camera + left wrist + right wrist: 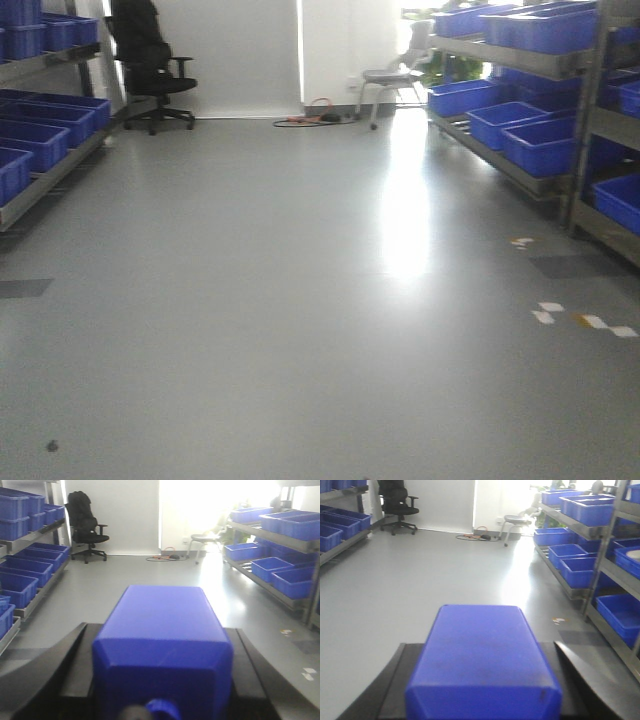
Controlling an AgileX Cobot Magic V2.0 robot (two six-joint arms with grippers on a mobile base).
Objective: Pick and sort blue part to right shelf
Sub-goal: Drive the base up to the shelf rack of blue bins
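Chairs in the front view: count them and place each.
2. A black office chair stands far left by the back wall; a grey chair stands by the right shelf. Others may be hidden.

Floor (280,300) open midway; right shelf (587,120), left rack (50,178) and chair (150,70) border it.

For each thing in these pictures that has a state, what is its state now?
left hand: shut on the blue part, cap toward the camera.
right hand: shut on a blue block, no cap visible.
right shelf: blue bins open on top, contents not visible.
black office chair: upright, nobody seated.
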